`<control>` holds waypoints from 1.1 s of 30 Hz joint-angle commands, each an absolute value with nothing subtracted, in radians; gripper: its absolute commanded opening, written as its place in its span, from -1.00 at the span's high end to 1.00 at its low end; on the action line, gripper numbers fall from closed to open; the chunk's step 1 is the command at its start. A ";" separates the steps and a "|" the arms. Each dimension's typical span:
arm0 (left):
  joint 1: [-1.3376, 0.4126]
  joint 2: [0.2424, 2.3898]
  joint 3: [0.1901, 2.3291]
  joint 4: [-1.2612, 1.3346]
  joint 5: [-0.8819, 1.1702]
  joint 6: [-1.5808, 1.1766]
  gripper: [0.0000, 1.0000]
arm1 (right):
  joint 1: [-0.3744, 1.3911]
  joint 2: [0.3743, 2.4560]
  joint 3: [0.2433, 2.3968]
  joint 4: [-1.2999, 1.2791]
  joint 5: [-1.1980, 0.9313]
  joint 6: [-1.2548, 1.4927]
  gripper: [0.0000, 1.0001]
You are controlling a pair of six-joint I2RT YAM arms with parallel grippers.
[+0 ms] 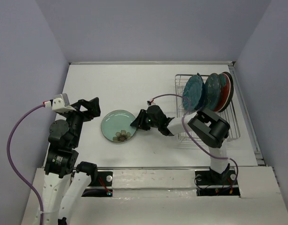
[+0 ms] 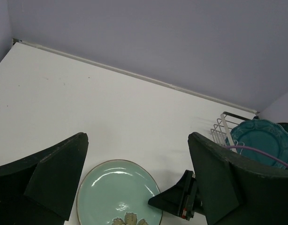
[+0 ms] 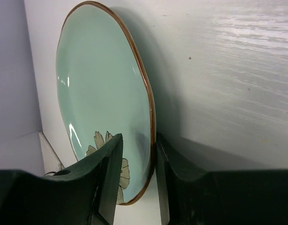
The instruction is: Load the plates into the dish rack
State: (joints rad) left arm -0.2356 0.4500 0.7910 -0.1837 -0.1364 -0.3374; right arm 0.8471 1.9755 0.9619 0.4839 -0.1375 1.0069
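Observation:
A pale mint plate point(image 1: 117, 124) with a flower print lies flat on the white table, left of centre. My right gripper point(image 1: 134, 123) is at its right rim, jaws narrowly open. One finger is over the plate's face and one under the brown rim point(image 3: 152, 117), with a small gap showing at the upper finger. The plate is left of centre in the right wrist view point(image 3: 97, 79). My left gripper point(image 1: 96, 109) hovers wide open and empty left of the plate point(image 2: 113, 192). The dish rack point(image 1: 233, 132) at the right holds upright plates: scalloped teal point(image 1: 193, 90), dark teal point(image 1: 213, 89), red-rimmed point(image 1: 227, 91).
The rack stands near the table's right edge, beside the right wall. A purple cable point(image 1: 170, 96) loops from my right wrist in front of the rack. The back wall runs along the table's far edge point(image 2: 134, 75).

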 commanded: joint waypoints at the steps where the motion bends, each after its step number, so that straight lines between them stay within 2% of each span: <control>1: -0.241 0.456 0.776 -0.129 -0.127 -0.325 -0.98 | 0.856 2.031 0.953 0.623 -0.233 1.057 0.20; 3: -0.241 0.456 0.776 -0.129 -0.127 -0.325 -0.98 | 0.847 2.063 0.956 0.650 -0.256 1.078 0.25; 5: -0.241 0.454 0.776 -0.129 -0.127 -0.324 -0.98 | 0.847 2.082 0.960 0.661 -0.267 1.092 0.41; 6: -0.241 0.454 0.776 -0.130 -0.127 -0.324 -0.98 | 0.847 2.089 0.960 0.678 -0.270 1.106 0.56; 7: -0.239 0.454 0.776 -0.130 -0.127 -0.322 -0.98 | 0.838 2.100 0.963 0.686 -0.282 1.109 0.86; 10: -0.241 0.451 0.776 -0.130 -0.129 -0.321 -0.98 | 0.828 2.085 0.966 0.713 -0.284 1.106 0.86; 15: -0.241 0.446 0.776 -0.130 -0.124 -0.319 -0.98 | 0.819 1.872 1.024 0.622 -0.190 0.965 0.86; 19: -0.244 0.443 0.773 -0.126 -0.114 -0.319 -0.98 | 0.801 1.663 1.118 0.356 0.086 0.755 0.87; 25: -0.262 0.434 0.769 -0.124 -0.107 -0.316 -0.98 | 0.672 1.416 1.150 0.082 0.284 0.528 0.86; 26: -0.264 0.433 0.769 -0.121 -0.106 -0.316 -0.98 | 0.649 1.358 1.160 0.045 0.379 0.494 0.86; 29: -0.271 0.433 0.765 -0.118 -0.091 -0.314 -0.98 | 0.638 1.290 1.222 -0.118 0.628 0.310 0.87; 33: -0.276 0.434 0.764 -0.115 -0.081 -0.316 -0.98 | 0.571 1.267 1.291 -0.176 0.790 0.094 0.86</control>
State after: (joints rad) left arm -0.2684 0.4419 0.7757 -0.1711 -0.1032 -0.3332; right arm 0.6098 1.2976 1.2022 -0.1291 0.5365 0.3405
